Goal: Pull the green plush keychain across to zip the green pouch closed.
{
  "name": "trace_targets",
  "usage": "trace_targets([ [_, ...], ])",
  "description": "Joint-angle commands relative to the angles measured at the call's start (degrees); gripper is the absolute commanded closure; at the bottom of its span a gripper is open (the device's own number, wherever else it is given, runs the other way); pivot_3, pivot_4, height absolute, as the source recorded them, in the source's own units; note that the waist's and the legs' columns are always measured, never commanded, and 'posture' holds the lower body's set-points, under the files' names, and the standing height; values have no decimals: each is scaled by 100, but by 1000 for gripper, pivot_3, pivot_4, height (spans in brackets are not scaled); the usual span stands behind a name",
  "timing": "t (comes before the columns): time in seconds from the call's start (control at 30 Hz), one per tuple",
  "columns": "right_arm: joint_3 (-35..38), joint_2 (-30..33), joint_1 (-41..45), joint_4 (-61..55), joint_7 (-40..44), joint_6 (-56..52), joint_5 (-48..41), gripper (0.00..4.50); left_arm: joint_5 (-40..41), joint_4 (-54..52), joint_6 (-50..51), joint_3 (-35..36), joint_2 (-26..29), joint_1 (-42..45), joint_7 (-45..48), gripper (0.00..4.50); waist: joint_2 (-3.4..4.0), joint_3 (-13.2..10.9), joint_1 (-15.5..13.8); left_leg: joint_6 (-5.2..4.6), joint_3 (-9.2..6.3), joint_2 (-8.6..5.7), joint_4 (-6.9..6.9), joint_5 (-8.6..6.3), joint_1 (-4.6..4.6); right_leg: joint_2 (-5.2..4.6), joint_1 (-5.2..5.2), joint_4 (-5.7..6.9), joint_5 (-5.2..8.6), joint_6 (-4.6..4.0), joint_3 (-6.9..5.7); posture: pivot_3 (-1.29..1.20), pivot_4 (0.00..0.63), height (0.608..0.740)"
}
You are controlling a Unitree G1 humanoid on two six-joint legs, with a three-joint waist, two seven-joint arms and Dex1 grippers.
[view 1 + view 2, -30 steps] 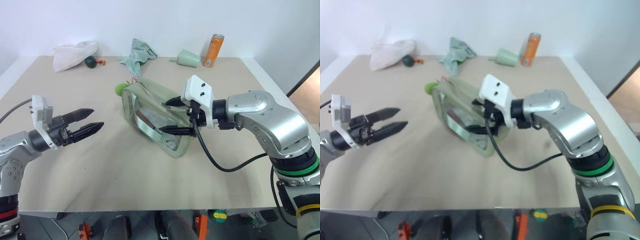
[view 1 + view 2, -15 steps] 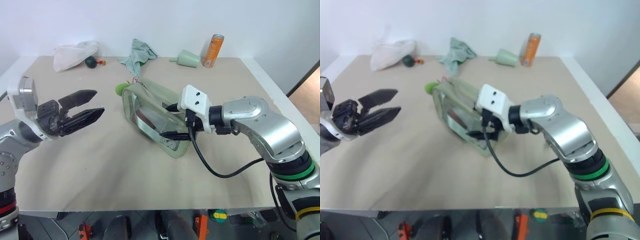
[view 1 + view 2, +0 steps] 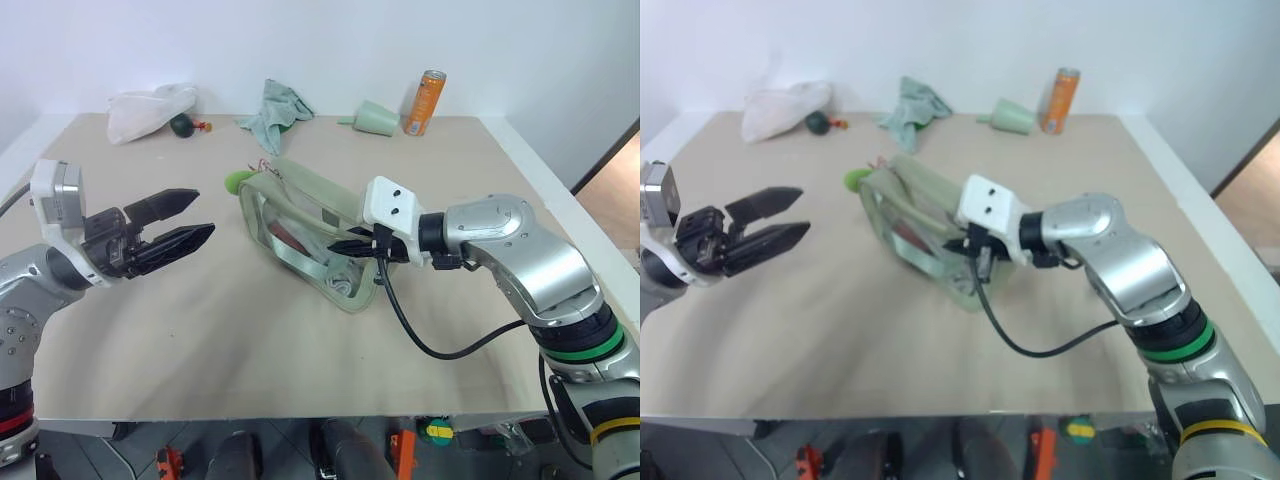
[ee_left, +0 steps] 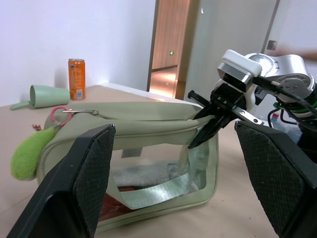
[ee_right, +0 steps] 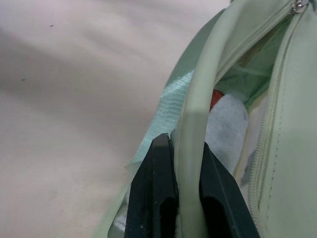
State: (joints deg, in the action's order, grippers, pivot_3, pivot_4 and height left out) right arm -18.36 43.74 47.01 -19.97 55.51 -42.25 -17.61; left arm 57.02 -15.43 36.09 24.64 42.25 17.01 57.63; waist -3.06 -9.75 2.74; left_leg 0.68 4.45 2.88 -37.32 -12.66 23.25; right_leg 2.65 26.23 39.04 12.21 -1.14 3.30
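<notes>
beige table w/ green pouch (white wall behind)

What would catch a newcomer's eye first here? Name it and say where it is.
The green pouch lies mid-table, its top edge pinched by the shut right gripper at the end nearer the robot's right. The green plush keychain hangs at the pouch's far end. The left gripper hovers open above the table's left part, apart from the pouch, and an orange can stands at the back edge.
</notes>
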Motion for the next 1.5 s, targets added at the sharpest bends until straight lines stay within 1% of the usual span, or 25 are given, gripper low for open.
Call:
trace_targets([
  [0.03, 215, 274, -44, 176, 359, 514, 141, 4474, -62, 136, -87, 112, 27, -59, -52, 496, 0, 0, -2, 0, 0, -2, 0, 0, 1, -1, 0, 0, 1, 0, 0, 0, 150, 740],
  [0.13, 630, 613, -150, 763, 844, 1524, 179, 4474, -6, 463, -46, 298, -2, -71, -164, 496, 0, 0, -5, -1, -1, -9, 0, 0, 3, -7, 0, -1, 1, 0, 1, 0, 150, 740],
  [0.23, 1018, 786, -212, 1120, 1350, 2130, -94, 4474, 42, 686, -22, 412, -19, -83, -241, 496, -1, 0, -20, -1, -2, -16, -4, -1, 5, -13, -2, -2, 1, 0, 0, 0, 150, 740],
  [0.3, 1297, 860, -193, 1298, 1709, 2381, -336, 4474, 57, 796, -8, 479, -36, -118, -288, 496, -1, -1, -17, -3, -1, -16, -5, -2, 5, -13, -3, -4, 0, 0, 1, 0, 150, 740],
  [0.4, 1543, 1000, -245, 1326, 2329, 2404, -752, 4474, 86, 866, 27, 525, -60, -164, -343, 496, 0, -2, -14, -4, -2, -14, -1, -2, 5, -11, -2, -4, 1, 0, 2, 0, 150, 740],
  [0.5, 1428, 1019, -415, 1235, 2699, 2528, -772, 4474, 97, 861, 51, 509, -55, -192, -346, 496, 0, -2, -4, -3, -4, -4, 2, -3, 3, -1, -1, -4, 3, -3, 0, 0, 150, 740],
  [0.6, 1153, 1013, -629, 1104, 2951, 2852, -514, 4474, 171, 810, 139, 492, -9, -170, -304, 496, 0, -2, -5, -3, -9, 2, 1, -3, 1, 5, -2, -2, 3, -4, -7, 0, 150, 740],
  [0.73, 870, 833, -662, 1084, 2992, 3209, -234, 4474, 296, 707, 273, 467, 58, -80, -273, 496, 1, -3, 0, -1, -4, 6, -3, -2, -4, 6, -3, 2, 0, 0, -7, 0, 150, 740],
  [0.83, 815, 693, -550, 1184, 2889, 3406, -31, 4474, 361, 656, 325, 456, 92, -11, -288, 496, 0, -2, 6, 0, -2, 10, -6, -1, -15, 6, -10, 2, -3, 3, -10, 0, 150, 740],
  [0.9, 867, 578, -419, 1265, 2730, 3323, 30, 3704, 375, 660, 343, 445, 100, 35, -288, 496, 0, -2, 12, 1, 3, 17, -6, 0, -21, 7, -11, 2, -7, 0, -14, 0, 150, 740],
  [0.93, 880, 552, -373, 1286, 2691, 3234, 40, 3436, 374, 669, 347, 434, 97, 57, -291, 496, 0, -2, 13, 1, 6, 21, -7, 0, -25, 8, -11, 2, -9, 0, -18, 0, 150, 740],
  [1.03, 937, 597, -372, 1164, 2723, 2975, -48, 2329, 347, 681, 341, 352, 74, 112, -284, 496, 0, -2, 12, 3, 2, 27, -4, 1, -29, 16, -13, 4, -10, -4, -26, 0, 150, 740],
  [1.07, 991, 584, -369, 1105, 2695, 2856, -127, 2024, 345, 670, 343, 328, 64, 121, -286, 496, 0, -2, 11, 3, 0, 33, -4, 1, -29, 19, -13, 5, -10, -6, -29, 0, 150, 740],
  [1.1, 1066, 602, -364, 1032, 2716, 2652, -286, 1736, 347, 669, 345, 308, 57, 134, -279, 496, 0, -2, 11, 3, 0, 36, -4, 1, -29, 22, -13, 5, -9, -7, -30, 0, 150, 740],
  [1.17, 1329, 589, -314, 935, 2626, 2202, -676, 954, 350, 701, 348, 248, 44, 184, -245, 496, 0, -2, 10, 3, 0, 42, -1, 1, -29, 27, -12, 5, -8, -10, -30, 0, 150, 740],
  [1.2, 1513, 633, -305, 888, 2622, 1891, -978, 713, 350, 721, 347, 214, 34, 214, -223, 496, 1, -2, 8, 4, -1, 43, 0, 1, -29, 28, -12, 5, -7, -13, -31, 0, 150, 740],
  [1.3, 2052, 717, -344, 817, 2515, 1268, -1713, 713, 322, 772, 341, 143, 2, 293, -199, 496, 2, -3, -8, 4, -4, 41, 1, 1, -27, 27, -12, 5, -5, -17, -33, 0, 150, 740],
  [1.4, 2457, 775, -459, 755, 2354, 911, -2137, 713, 325, 784, 349, 91, -19, 331, -180, 496, 2, -3, -8, 6, -2, 35, 1, -1, -25, 19, -13, 4, -4, -18, -30, 0, 150, 740],
  [1.5, 2919, 1045, -908, 537, 2207, 613, -2383, 713, 339, 696, 397, -8, -27, 353, -101, 496, 2, -3, -18, 5, -5, 22, 0, -1, -20, 10, -13, 3, -4, -18, -30, 0, 150, 740],
])
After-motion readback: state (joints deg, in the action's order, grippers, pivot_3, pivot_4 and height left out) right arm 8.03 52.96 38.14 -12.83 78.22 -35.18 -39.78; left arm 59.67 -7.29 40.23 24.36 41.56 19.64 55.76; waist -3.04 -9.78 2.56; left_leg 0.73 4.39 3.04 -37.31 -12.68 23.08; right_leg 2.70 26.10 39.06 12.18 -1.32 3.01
